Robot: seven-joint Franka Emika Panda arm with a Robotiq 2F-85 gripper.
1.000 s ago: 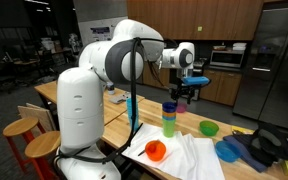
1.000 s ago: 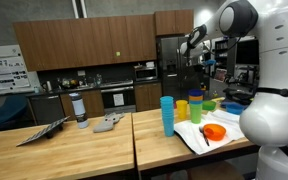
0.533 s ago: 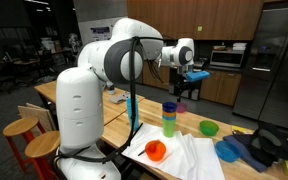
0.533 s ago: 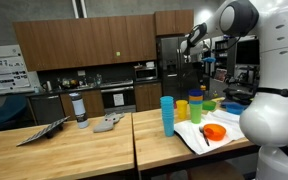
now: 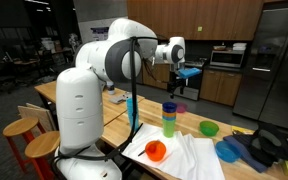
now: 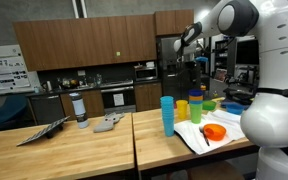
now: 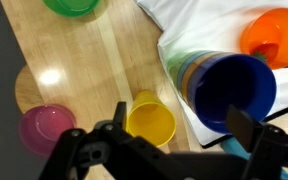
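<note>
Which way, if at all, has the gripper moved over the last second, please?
Yes. In an exterior view the gripper has drifted slightly up and away from the microwave behind it.

In your wrist view the gripper (image 7: 179,118) ran off the bottom edge, so you saw only the upper parts of its fingers. Its dark body covered the lower rims of the yellow cup (image 7: 151,122) and the pink cup (image 7: 46,126). The green bowl (image 7: 74,5) was cut by the top edge and the orange bowl (image 7: 272,35) by the right edge. The white cloth (image 7: 199,25) was cut by both, and the stack of cups (image 7: 232,90) hid part of it. In both exterior views the gripper was too small and dark for you to judge its jaws.
</note>
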